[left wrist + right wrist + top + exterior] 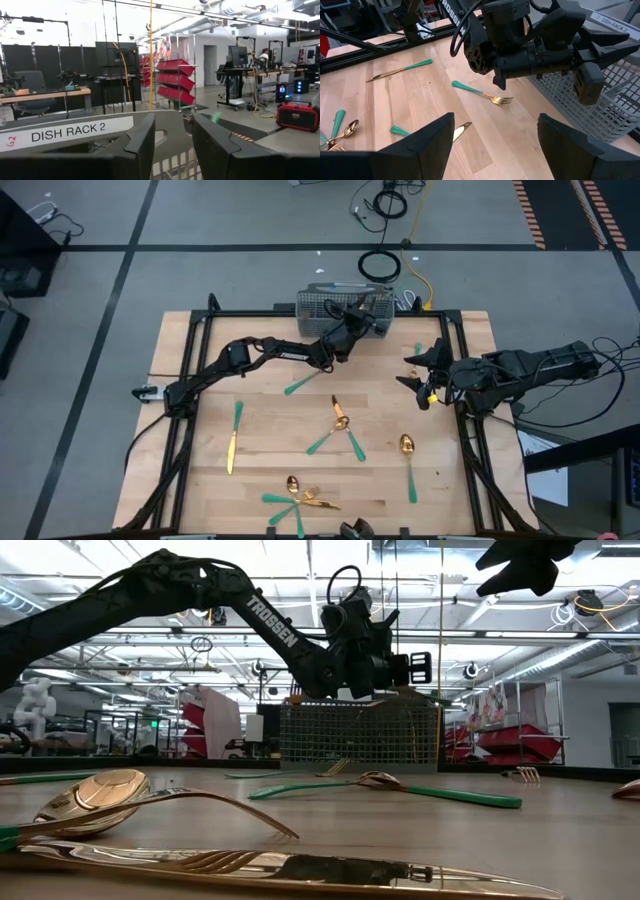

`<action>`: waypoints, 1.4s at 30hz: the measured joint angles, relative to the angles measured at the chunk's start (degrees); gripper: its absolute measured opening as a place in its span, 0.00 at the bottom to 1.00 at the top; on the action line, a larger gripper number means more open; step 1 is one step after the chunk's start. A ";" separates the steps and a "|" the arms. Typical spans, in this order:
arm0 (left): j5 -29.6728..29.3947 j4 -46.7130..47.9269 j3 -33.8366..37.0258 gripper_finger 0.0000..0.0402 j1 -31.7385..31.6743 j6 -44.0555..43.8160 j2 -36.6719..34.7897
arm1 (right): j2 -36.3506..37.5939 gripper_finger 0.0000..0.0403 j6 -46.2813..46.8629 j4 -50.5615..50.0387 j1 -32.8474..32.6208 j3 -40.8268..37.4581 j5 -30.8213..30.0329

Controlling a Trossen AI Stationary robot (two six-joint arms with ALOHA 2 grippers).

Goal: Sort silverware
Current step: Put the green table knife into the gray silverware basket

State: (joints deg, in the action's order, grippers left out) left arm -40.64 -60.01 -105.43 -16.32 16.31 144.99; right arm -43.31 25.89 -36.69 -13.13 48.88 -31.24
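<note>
The silverware lies scattered flat on the wooden table: a fork (300, 385) (485, 94), a knife (232, 442), a spoon and knife crossed (340, 420), a spoon (408, 450) and a cluster (295, 495) near the front edge. My left gripper (365, 310) (172, 145) hangs over the grey wire-mesh caddy (335, 300) (615, 95) at the far edge. Its fingers stand apart, and I see nothing between them. My right gripper (420, 375) (495, 145) waits open above the table's right side.
The caddy's rim carries a label reading DISH RACK 2 (65, 132). A black metal frame (190, 350) runs around the table top. One teal handle (418, 350) lies near my right gripper. Bare wood (270, 420) shows between the pieces in the middle.
</note>
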 joint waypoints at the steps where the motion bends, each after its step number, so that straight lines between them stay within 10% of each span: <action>1: -0.01 -0.01 0.00 0.33 0.00 -0.09 0.00 | 0.00 0.68 0.00 0.00 0.02 0.00 0.00; 16: -0.20 0.05 0.02 0.33 0.99 -0.15 -0.13 | 0.00 0.68 -0.07 -0.02 0.00 0.00 -0.10; 24: -2.11 3.85 0.11 0.33 8.83 17.68 -9.27 | -1.04 0.68 6.40 -16.69 1.60 -0.02 -3.24; 34: -10.68 56.95 0.09 0.33 15.76 2.15 -37.77 | -6.06 0.68 51.36 -52.09 16.21 -0.02 -4.25; 42: -1.35 91.93 0.00 0.33 16.09 -27.47 -56.89 | -14.41 0.65 45.26 -41.88 29.25 -0.02 -8.01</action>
State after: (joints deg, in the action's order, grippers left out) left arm -41.99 31.92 -105.43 -0.22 -11.16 88.10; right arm -57.72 71.15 -78.57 16.13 48.86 -39.25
